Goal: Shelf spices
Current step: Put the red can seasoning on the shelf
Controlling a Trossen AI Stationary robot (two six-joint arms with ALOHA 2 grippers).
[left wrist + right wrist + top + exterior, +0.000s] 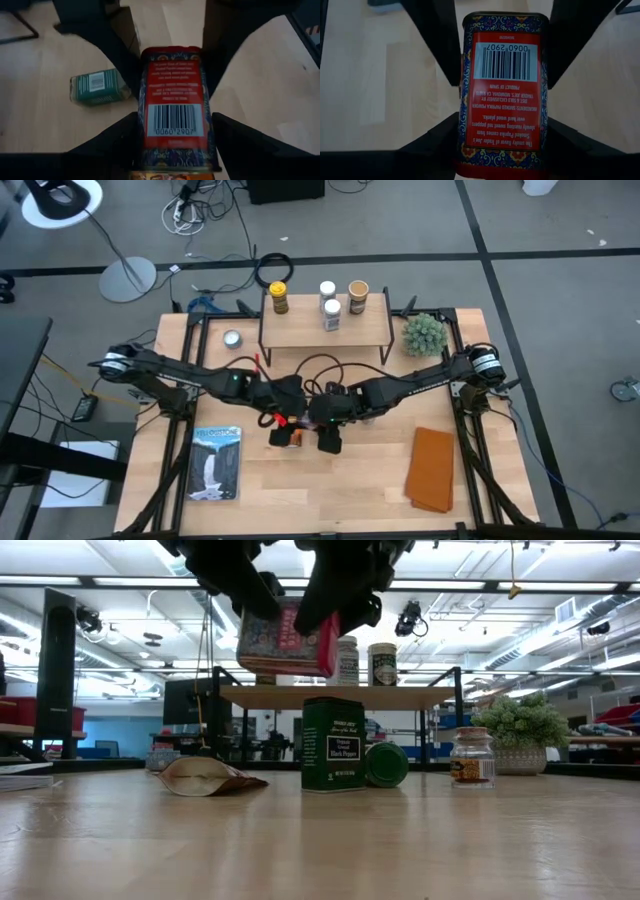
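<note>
Watching both grippers, left (172, 145) and right (502, 145), clenched on one red tin (285, 638) (handoff?) above the table; mistimed release drops it.

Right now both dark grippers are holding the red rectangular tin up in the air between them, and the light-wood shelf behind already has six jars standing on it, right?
Not quite: the high view shows four jars on the light-wood shelf, not six. The rest holds: the left gripper and the right gripper both clasp the red rectangular tin above the table.
</note>
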